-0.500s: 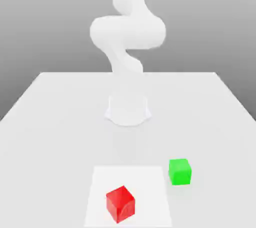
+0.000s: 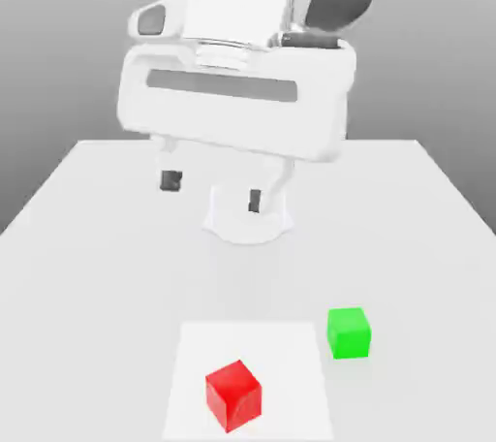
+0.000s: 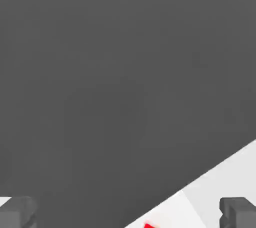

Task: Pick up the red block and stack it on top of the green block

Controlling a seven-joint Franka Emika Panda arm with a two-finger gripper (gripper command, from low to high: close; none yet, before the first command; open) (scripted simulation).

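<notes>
Gripper (image 2: 212, 191) high above the table, pointing down, fingers wide apart.

A white table (image 2: 87, 236) bears a brighter square patch (image 2: 291, 353) (near the front edge), grey backdrop behind.

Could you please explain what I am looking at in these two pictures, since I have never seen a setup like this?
This is a computer simulation of one white robot arm. In the exterior view, its gripper hangs above a white table, jaws apart, holding nothing. On the table lie a small bright red cube, resting on a lighter square patch, and a small bright green cube beside that patch, apart from the red one. The other picture comes from a camera on the hand: the two dark fingertips show at its edge, with a sliver of the red cube.
</notes>
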